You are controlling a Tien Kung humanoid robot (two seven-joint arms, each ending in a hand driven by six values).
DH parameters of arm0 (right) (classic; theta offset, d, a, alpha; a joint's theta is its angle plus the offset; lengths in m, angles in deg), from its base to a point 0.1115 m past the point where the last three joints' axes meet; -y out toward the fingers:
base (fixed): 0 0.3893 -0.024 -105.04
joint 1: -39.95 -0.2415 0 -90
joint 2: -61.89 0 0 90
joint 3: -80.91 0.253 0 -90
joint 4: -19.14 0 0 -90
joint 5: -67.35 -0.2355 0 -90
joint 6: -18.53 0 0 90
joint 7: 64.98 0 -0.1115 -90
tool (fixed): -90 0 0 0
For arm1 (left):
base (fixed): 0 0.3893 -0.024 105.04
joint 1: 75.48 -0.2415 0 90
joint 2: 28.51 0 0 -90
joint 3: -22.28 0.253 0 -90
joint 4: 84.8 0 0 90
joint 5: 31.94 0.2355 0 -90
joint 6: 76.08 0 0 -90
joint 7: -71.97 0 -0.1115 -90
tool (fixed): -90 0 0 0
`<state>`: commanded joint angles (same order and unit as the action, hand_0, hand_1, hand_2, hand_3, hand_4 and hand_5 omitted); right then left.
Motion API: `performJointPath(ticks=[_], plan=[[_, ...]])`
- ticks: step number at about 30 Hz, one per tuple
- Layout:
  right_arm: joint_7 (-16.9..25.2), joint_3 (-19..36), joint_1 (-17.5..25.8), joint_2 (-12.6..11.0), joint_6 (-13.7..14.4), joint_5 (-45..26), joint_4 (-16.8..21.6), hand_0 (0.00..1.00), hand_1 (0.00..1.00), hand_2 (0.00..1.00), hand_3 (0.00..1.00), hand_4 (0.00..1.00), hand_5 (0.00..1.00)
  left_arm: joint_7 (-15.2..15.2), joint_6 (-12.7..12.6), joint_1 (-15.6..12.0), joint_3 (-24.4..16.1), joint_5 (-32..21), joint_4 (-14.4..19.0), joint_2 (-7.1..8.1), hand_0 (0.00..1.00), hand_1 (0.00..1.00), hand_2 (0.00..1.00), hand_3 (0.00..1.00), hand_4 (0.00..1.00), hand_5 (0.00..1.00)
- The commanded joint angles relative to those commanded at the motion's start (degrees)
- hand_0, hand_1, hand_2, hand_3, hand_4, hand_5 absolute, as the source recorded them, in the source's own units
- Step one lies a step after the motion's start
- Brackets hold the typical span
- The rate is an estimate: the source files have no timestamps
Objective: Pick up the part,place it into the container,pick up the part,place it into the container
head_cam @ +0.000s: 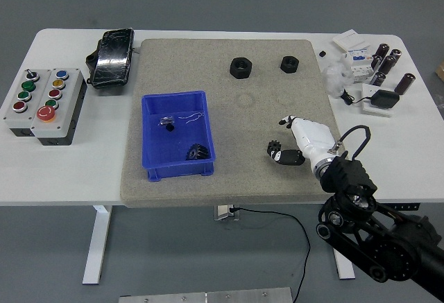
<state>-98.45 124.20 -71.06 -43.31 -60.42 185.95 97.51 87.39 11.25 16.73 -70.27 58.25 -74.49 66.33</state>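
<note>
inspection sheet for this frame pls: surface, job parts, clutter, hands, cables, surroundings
Surface: white table with a grey foam mat over its middle.
Job's things: blue container on the mat's left, holding a black gear and a small dark part; small black gear on the mat beside the right hand's fingertips.
Clutter: two black nuts far on the mat; button box and black pedal left; cylinders and white boxes right.
Hands: right hand at the gear, grasp unclear; left nothing seen.
Cables: black cable hanging below the table's near edge.
Surroundings: grey floor; no person.
</note>
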Motion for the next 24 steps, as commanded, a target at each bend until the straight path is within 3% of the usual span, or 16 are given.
performJointPath(ticks=[1,6,7,12,13,24], plan=[[0.03,-0.36,-0.12,0.04,0.03,-0.09,-0.33,0.421,0.606,0.67,0.689,0.808,0.373,0.0,0.0,0.01,0.02,-0.02,0.0,-0.01,0.664,0.631,0.552,0.606,0.702,0.388],[-0.15,-2.13,-0.49,0.19,-0.23,0.19,-1.38,0.421,0.606,0.67,0.689,0.808,0.373,0.0,0.02,0.08,0.1,-0.07,0.0,-0.06,0.664,0.631,0.552,0.606,0.702,0.388],[-0.23,-2.44,-0.54,0.22,-0.31,0.37,-1.54,0.405,0.564,0.596,0.665,0.63,0.239,0.01,0.03,0.08,0.08,-0.04,0.0,-0.07,0.665,0.632,0.552,0.606,0.7,0.388],[-0.55,-3.43,-0.78,0.51,-0.54,1.25,-2.63,0.405,0.564,0.596,0.665,0.63,0.239,0.03,0.13,0.06,-0.34,0.58,0.0,-0.05,0.665,0.632,0.552,0.606,0.7,0.388],[-0.53,-3.54,-0.83,0.57,-0.43,1.33,-2.82,0.395,0.544,0.539,0.654,0.619,0.152,0.01,0.14,0.07,-0.37,0.63,0.0,-0.04,0.665,0.632,0.552,0.606,0.699,0.388],[0.34,-4.26,-1.36,1.26,2.0,1.12,-4.25,0.372,0.528,0.514,0.635,0.607,0.142,-0.09,0.3,0.15,-0.92,1.49,0.0,-0.13,0.665,0.631,0.552,0.606,0.699,0.388]])
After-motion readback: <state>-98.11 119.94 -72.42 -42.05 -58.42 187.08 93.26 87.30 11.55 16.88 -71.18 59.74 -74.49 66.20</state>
